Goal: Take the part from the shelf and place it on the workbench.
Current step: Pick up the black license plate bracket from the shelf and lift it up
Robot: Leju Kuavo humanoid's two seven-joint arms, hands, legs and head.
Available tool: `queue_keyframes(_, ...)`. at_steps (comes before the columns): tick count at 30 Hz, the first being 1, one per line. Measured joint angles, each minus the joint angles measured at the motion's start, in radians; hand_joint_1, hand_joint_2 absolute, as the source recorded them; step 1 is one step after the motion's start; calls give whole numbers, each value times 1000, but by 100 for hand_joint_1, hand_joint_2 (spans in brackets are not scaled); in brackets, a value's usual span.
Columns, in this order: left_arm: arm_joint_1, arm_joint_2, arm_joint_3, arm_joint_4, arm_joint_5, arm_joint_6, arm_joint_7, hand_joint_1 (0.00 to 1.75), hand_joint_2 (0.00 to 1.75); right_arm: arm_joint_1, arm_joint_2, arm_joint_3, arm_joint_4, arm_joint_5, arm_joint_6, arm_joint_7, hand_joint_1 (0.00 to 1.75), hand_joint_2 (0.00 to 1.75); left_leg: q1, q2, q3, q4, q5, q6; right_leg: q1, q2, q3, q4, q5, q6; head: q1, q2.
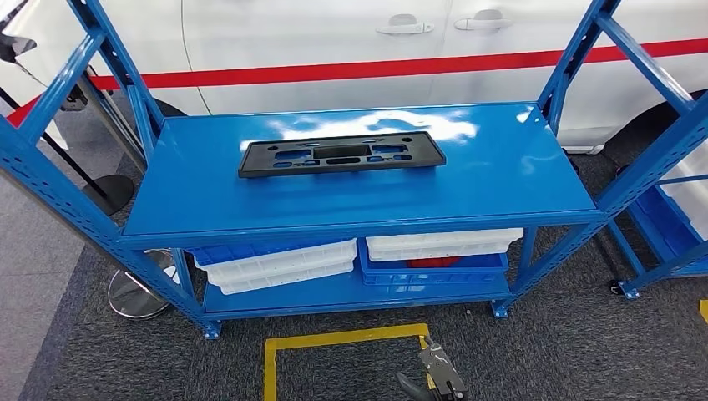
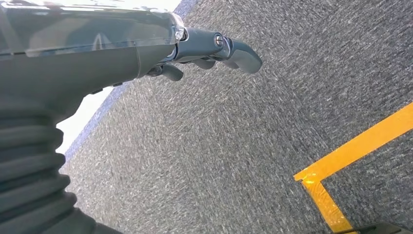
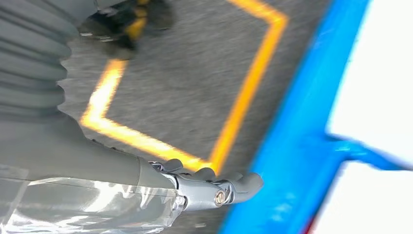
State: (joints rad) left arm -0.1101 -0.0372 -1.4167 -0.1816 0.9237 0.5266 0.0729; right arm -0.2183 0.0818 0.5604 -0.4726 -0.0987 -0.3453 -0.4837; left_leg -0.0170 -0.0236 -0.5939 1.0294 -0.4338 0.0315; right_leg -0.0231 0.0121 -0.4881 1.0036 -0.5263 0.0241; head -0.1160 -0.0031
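Observation:
The part (image 1: 341,154) is a long, flat black plastic panel with cut-outs, lying flat at the middle of the blue shelf's top deck (image 1: 501,180). My left hand (image 2: 209,48) hangs over grey carpet, its fingers loosely extended and holding nothing. My right hand (image 3: 214,187) also hangs low with nothing in it, its fingers slightly bent, close beside a blue beam of the shelf (image 3: 292,146). Both hands are far below the part and apart from it.
White trays (image 1: 275,266) and a blue bin (image 1: 434,271) fill the lower deck. A white car with a red stripe (image 1: 334,42) stands behind the shelf. Another blue rack (image 1: 668,225) stands at right. Yellow floor tape (image 1: 334,341) marks a square in front, and a round stand base (image 1: 134,294) sits at left.

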Motion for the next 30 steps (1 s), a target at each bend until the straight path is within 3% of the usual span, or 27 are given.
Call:
queue_keyframes(15,-4,-6,-29,3,19,8,-16,0,175,53,32,-56,-301,75,87,-71,0,175,0,0,-1,0,0,0,0,1,0,0,1,1,0,0)
queue_keyframes(30,-12,-6,-57,10,19,8,-21,0,175,50,11,-70,-550,478,-27,38,0,175,0,0,-1,0,1,1,0,1,0,-1,1,2,0,0)
